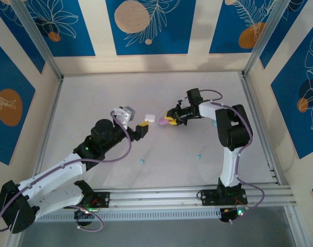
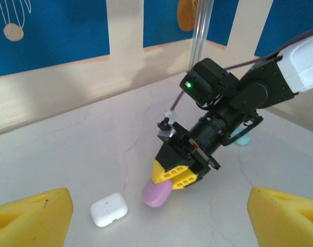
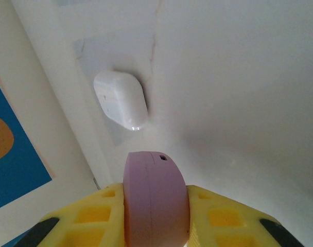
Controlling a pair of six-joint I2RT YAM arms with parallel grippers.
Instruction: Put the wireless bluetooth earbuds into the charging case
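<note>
White table (image 1: pixel 94 92): right fingers (image 2: pixel 179 177) pinch a pink rounded plastic case (image 2: pixel 156 193) at their tips; left fingers (image 2: pixel 33 216) gape wide. Tiny teal plastic earbuds (image 1: pixel 141 160) lie lower centre. That smooth case could slip.

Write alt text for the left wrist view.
The right gripper holds a pink case near the table, beside a closed white case. The open left gripper shows its yellow fingers at the bottom corners.

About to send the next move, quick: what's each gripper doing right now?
Left gripper: open, empty.
Right gripper: closed on the pink case.
</note>
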